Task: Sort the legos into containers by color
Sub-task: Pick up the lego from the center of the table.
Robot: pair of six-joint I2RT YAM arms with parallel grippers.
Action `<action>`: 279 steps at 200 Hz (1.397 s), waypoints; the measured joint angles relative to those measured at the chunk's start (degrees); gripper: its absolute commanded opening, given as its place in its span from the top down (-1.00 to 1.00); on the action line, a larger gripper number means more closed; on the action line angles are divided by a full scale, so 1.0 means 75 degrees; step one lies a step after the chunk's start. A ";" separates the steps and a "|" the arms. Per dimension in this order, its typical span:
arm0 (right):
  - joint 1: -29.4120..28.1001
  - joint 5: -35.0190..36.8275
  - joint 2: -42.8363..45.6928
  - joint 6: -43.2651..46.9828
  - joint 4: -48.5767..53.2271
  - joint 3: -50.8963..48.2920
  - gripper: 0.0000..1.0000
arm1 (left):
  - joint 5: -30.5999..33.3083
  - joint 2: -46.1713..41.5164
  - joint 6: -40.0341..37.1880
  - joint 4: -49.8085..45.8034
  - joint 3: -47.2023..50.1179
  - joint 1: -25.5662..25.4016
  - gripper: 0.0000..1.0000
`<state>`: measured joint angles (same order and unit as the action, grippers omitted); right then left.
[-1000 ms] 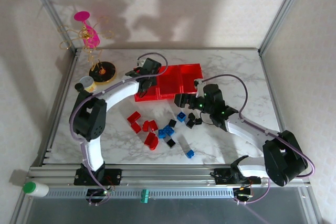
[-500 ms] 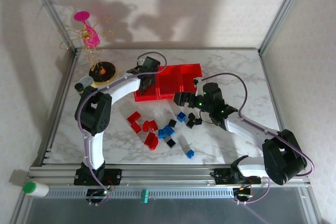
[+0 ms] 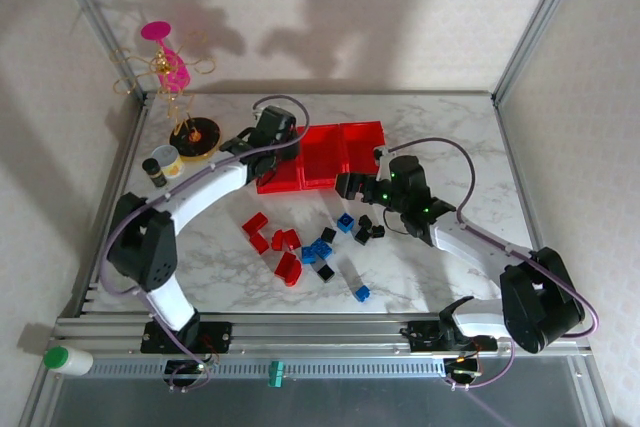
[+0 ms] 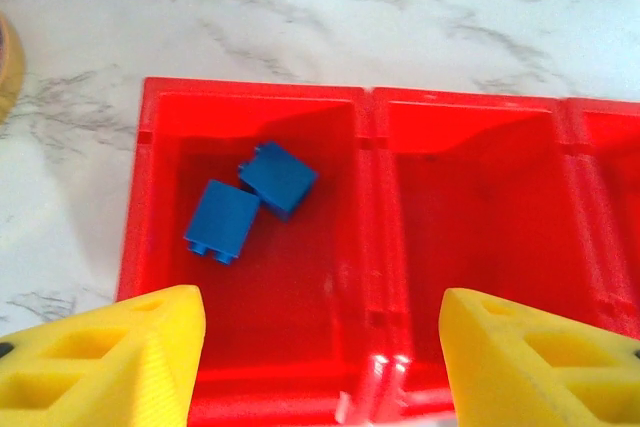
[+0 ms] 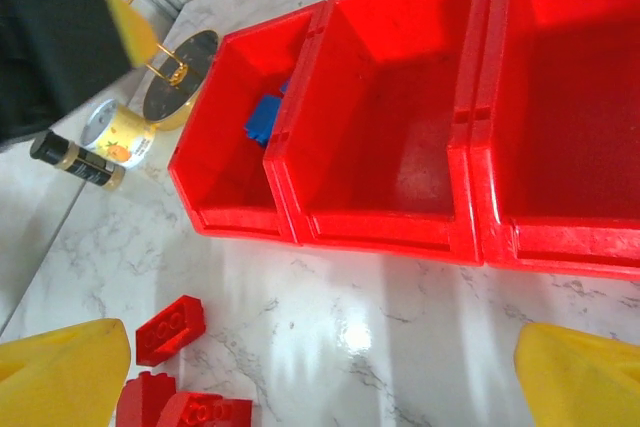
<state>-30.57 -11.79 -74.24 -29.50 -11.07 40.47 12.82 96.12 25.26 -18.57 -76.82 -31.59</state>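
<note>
Two blue legos [image 4: 222,219] lie in the leftmost container [image 4: 137,209].

At the far left corner of the white marble counter [image 3: 440,137] stood a gold wire stand [image 3: 178,97] on a round yellow-and-black base [image 3: 195,135], with a pink cup-like piece [image 3: 172,69] up in its wires. Just in front of the base sat a small yellow jar [image 3: 166,159] with a dark little bottle [image 3: 154,171] close beside it. Off the counter, a white bottle with a green cap [image 3: 68,359] lay on its side by the left end of the metal rail [image 3: 330,332], which carried a small green clip [image 3: 275,373].
</note>
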 measured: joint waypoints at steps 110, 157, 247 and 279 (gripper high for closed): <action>0.0370 0.0221 0.1405 -0.0268 0.1655 -0.0589 -0.98 | -0.0731 -0.0323 0.0530 0.0160 0.1306 -0.2194 -0.43; 0.0650 0.0230 0.1955 -0.0676 0.2244 -0.1262 -0.98 | -0.0775 0.0210 0.0542 0.0134 0.1212 -0.2792 -0.42; 0.1017 0.0233 0.2498 -0.1189 0.2509 -0.1699 -0.98 | -0.1040 0.1813 0.0224 0.0093 0.0312 -0.3013 -0.35; 0.1099 0.0254 0.2530 -0.1189 0.2512 -0.1705 -0.98 | -0.1096 0.2320 0.0169 -0.0006 -0.0070 -0.3077 -0.25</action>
<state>-22.33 -9.89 -55.27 -38.41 7.77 27.68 4.60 113.51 26.52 -18.61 -77.34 -54.68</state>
